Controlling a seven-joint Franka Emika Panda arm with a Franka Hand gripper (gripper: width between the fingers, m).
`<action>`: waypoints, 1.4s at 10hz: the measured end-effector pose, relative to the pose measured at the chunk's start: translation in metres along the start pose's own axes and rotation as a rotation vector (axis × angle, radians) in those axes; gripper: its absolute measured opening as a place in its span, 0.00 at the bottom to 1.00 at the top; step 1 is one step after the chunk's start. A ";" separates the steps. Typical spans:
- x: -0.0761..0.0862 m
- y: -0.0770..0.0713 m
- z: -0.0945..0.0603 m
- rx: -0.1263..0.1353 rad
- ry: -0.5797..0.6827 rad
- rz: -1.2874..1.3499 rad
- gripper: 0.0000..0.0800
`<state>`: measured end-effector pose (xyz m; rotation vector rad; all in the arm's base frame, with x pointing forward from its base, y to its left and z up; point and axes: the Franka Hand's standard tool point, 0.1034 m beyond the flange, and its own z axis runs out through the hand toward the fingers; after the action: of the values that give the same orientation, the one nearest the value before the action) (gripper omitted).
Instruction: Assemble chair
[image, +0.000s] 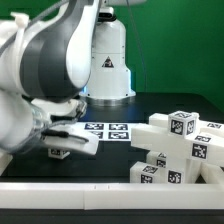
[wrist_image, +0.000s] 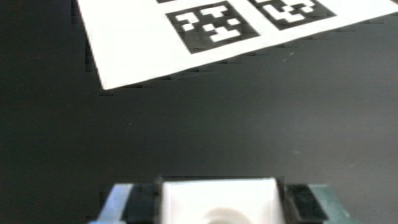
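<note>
Currently catalogued: one pincer (wrist_image: 215, 203), seen from the wrist view with a teal finger (wrist_image: 121, 203) on either side of a white block-shaped part (wrist_image: 217, 200). The fingers sit right against the block's two sides; whether they press it firmly cannot be told, though the block fills the space between them.

Item: marker board (wrist_image: 214, 35), thin, flat and white, with black-and-white tags, lying on the dark worktop (wrist_image: 214, 120) ahead of the pincer and apart from it, its near edge running at a slant.

Item: chair parts (image: 178, 148), chunky white bars and blocks bearing square tags, heaped together on the worktop at the exterior view's right, well apart from the pincer. One tagged cube-like piece (image: 182, 123) sits on top of the pile.

Item: robot arm (image: 55, 55), large, grey and white, filling the exterior view's left, with its pincer end low over the worktop just beside the marker board. In that view the fingers are too blurred to make out.
</note>
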<state>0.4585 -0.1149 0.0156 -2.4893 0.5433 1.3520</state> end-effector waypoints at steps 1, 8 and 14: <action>0.000 -0.008 -0.013 -0.016 0.180 -0.074 0.35; -0.014 -0.003 -0.004 -0.134 0.879 -0.179 0.35; -0.009 0.006 0.028 -0.190 1.075 -0.188 0.35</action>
<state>0.4302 -0.1079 0.0073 -3.1654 0.3377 -0.1156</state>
